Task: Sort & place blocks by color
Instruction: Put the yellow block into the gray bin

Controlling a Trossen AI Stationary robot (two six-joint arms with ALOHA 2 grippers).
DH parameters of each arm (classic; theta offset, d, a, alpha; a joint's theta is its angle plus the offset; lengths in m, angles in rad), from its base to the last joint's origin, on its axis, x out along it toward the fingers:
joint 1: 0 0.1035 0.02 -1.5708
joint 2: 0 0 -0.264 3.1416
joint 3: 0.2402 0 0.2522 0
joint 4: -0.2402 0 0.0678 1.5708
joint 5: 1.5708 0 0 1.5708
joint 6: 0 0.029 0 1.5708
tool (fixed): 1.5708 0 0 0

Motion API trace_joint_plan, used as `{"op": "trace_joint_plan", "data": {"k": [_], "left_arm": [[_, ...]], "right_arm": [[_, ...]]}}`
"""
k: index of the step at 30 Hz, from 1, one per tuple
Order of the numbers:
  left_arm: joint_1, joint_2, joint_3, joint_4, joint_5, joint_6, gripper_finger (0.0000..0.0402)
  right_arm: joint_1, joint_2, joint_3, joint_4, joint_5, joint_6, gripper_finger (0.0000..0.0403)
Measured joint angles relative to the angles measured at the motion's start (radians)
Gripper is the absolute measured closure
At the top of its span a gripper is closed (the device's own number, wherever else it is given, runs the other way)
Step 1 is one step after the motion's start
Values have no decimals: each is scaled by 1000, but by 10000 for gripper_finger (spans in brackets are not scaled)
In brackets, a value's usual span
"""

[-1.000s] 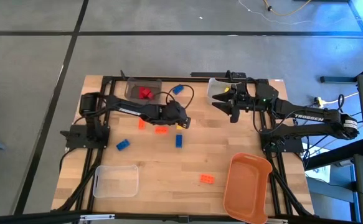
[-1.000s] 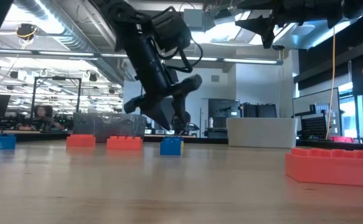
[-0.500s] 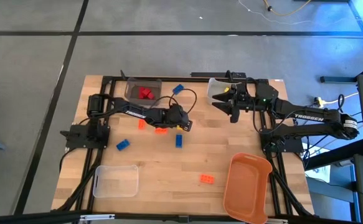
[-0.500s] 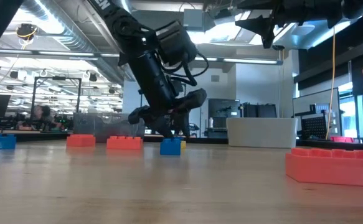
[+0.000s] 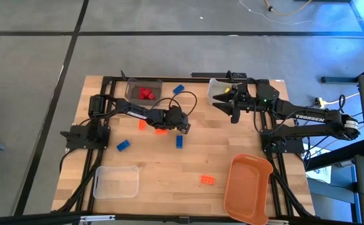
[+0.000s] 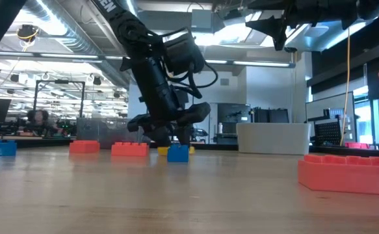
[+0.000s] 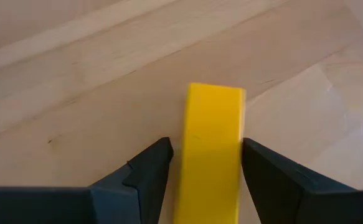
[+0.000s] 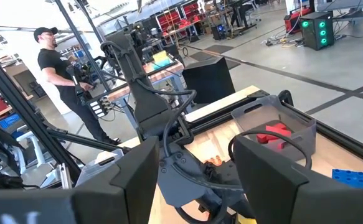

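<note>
Your left gripper (image 5: 183, 127) is down low over the middle of the table (image 5: 231, 140), and the yellow block (image 7: 209, 149) sits right between its two dark fingers (image 7: 145, 177). In the left wrist view you can see the block lying flat on the wood, running lengthwise along the gap, with one finger just beside each long side; whether the pads actually touch the plastic you cannot tell. The jaws stand narrow, about a block's width apart. From table height the yellow shows just beside the blue block (image 6: 178, 153), under the gripper.

Your right gripper (image 5: 224, 102) hangs in the air by the far clear bin (image 5: 217, 85), fingers parted and nothing between them.

Around the left gripper you've got an orange block (image 5: 162, 130) and a smaller orange one (image 5: 142, 124) just beside it. Another blue block (image 5: 123, 145) lies toward the left edge, one more (image 5: 178, 89) sits at the far side, and an orange block (image 5: 207, 180) lies near the orange bin (image 5: 247, 187). Red blocks (image 5: 145, 94) are in the dark bin (image 5: 132, 92).
</note>
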Motion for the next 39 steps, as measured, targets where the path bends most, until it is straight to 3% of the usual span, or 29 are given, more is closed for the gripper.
{"op": "trace_joint_plan", "data": {"k": [6, 11, 15, 18, 27, 34, 39], "left_arm": [[0, 0, 0, 0, 19, 97, 218], [4, -2, 0, -2, 36, 169, 280], [25, -36, -3, -8, 101, 258, 286], [50, -113, -6, -9, 111, 340, 286], [138, -496, -2, 21, 105, 646, 286], [139, -704, -14, 171, 275, 756, 286], [127, -768, -154, 403, 362, 716, 286]], "right_arm": [[0, 0, 0, 0, 0, -1, 195], [0, 0, 0, 0, 0, -2, 195], [0, 0, 0, 0, -1, -3, 195], [0, 0, 0, 0, -1, -3, 195], [0, 0, 0, -19, -1, 0, 195], [0, 0, 0, -35, -1, 0, 195], [0, 0, 0, -35, -1, 0, 195]]}}
